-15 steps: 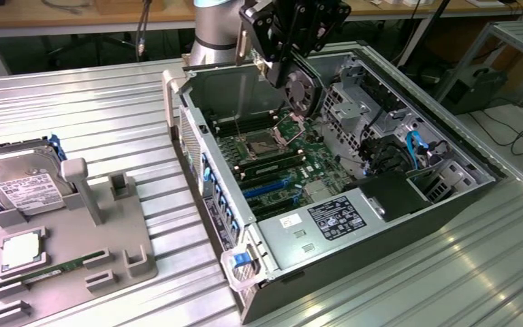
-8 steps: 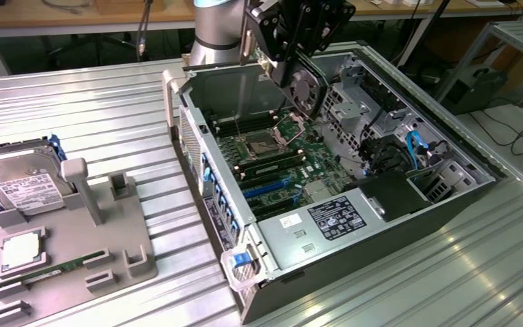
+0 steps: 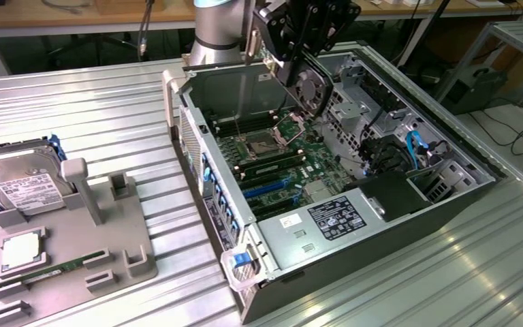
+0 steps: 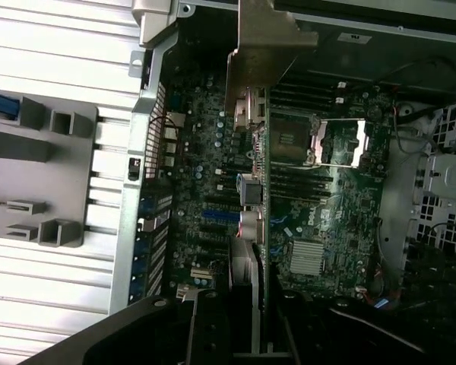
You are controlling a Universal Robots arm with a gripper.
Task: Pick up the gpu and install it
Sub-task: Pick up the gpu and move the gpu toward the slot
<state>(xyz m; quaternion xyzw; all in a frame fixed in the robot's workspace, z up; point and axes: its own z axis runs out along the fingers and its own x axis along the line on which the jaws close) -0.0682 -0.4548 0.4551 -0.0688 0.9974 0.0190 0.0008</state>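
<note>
Item: gpu (image 3: 313, 87). Status: picked up, not yet seated. You have it off the grey holder tray (image 3: 107, 231), hanging edge-down inside the open computer case (image 3: 191, 126), above the motherboard (image 3: 321, 146) and apart from its slots. Gripper (image 3: 299, 60): fingers partly closed, clamped on the card's upper edge.

Flat green gpu card (image 3: 312, 87) fitted with black round fan, dark green motherboard (image 3: 316, 146) speckled with black chips, blue expansion slots (image 3: 263, 185), pale grey metal counter (image 3: 89, 95) lined with ridges, grey plastic tray (image 3: 107, 238), silver hard drive (image 3: 25, 187) labelled in white.
</note>
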